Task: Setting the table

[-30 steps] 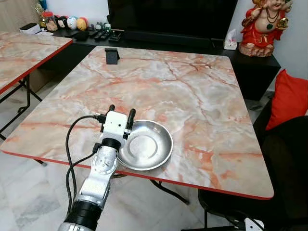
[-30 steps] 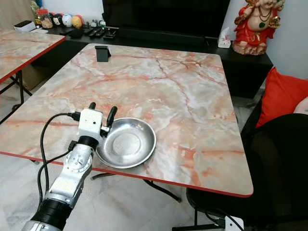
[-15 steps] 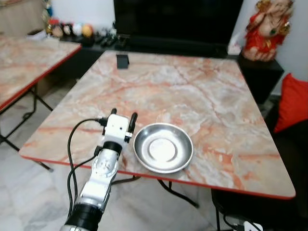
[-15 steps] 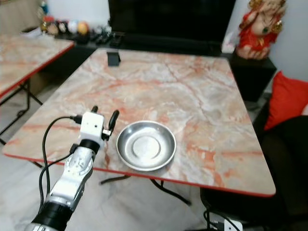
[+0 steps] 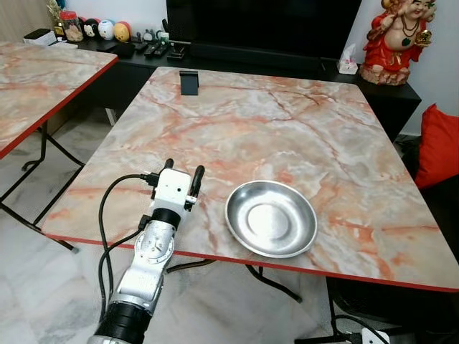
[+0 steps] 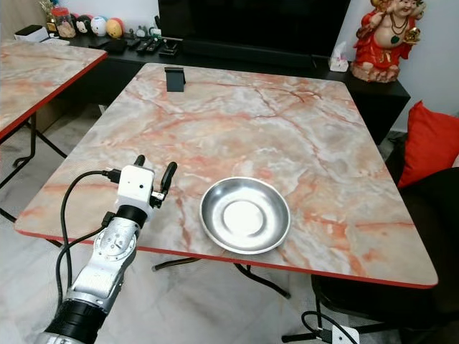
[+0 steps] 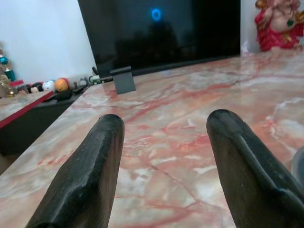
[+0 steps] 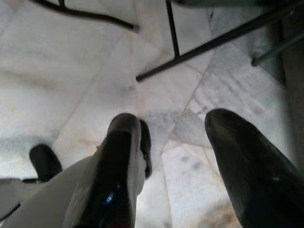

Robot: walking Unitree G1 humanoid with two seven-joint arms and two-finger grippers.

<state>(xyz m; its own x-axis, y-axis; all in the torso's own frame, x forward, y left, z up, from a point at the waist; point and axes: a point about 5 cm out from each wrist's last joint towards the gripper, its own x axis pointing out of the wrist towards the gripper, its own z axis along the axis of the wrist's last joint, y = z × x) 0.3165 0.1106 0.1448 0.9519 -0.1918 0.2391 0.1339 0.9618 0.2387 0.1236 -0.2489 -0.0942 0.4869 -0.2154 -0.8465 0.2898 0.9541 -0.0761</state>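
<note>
A metal bowl is sitting on the marble desk near its near edge. The left pincer is hovering just left of the bowl, fingers wide and empty. The right pincer is hanging over the floor, fingers spread.

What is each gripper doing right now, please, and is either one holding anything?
Left gripper: open, holding nothing, above the table beside the steel bowl.
Right gripper: open, holding nothing, hanging over the floor.
</note>
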